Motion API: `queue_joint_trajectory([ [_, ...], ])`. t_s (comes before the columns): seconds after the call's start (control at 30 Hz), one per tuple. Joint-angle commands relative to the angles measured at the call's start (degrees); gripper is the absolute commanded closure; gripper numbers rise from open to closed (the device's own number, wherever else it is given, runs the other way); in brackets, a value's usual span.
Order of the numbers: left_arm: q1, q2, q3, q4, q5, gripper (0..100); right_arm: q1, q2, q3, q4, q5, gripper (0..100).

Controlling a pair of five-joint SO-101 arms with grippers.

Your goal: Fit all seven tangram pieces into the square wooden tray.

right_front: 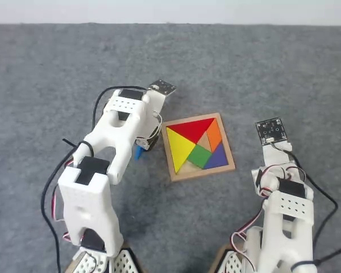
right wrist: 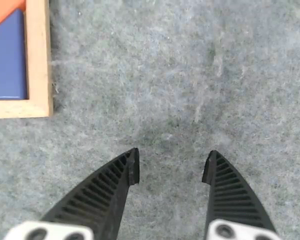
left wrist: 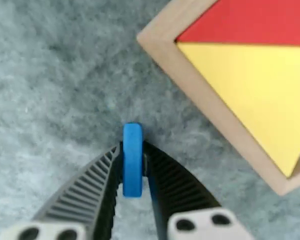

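Plainly, the left gripper is pinching the blue piece on its edge, standing upright between the ribbed fingers just above the grey carpet. In the high view the piece hangs at about 9 o'clock of the wooden tray, near its rim but apart from it. Inside the tray lie the red piece, yellow piece, green, orange and indigo ones, with a tan patch near the centre that looks like the open slot, though I cannot be sure. The right gripper is spread wide over bare carpet at roughly 4 o'clock of the tray.

The likely trouble is that the piece is held upright while the slot needs it flat and correctly turned. It could swivel in so narrow a pinch, snag the rim, or land across neighbours and nudge them loose.
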Motion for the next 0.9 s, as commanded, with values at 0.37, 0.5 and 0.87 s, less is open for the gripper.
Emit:
queue_joint_trajectory([
  [0.37,23.21,-24.18,1.98,11.96,-11.34,99,2.24,-2.07,-1.58,-1.19,-0.35,77.2],
  [0.5,26.73,-22.15,7.43,5.63,-15.12,99,8.48,-1.71,-3.25,-1.19,-0.62,77.2],
  [0.87,30.33,-15.82,12.09,-4.13,-20.04,99,15.6,-2.15,-4.84,-1.19,-2.55,77.2],
])
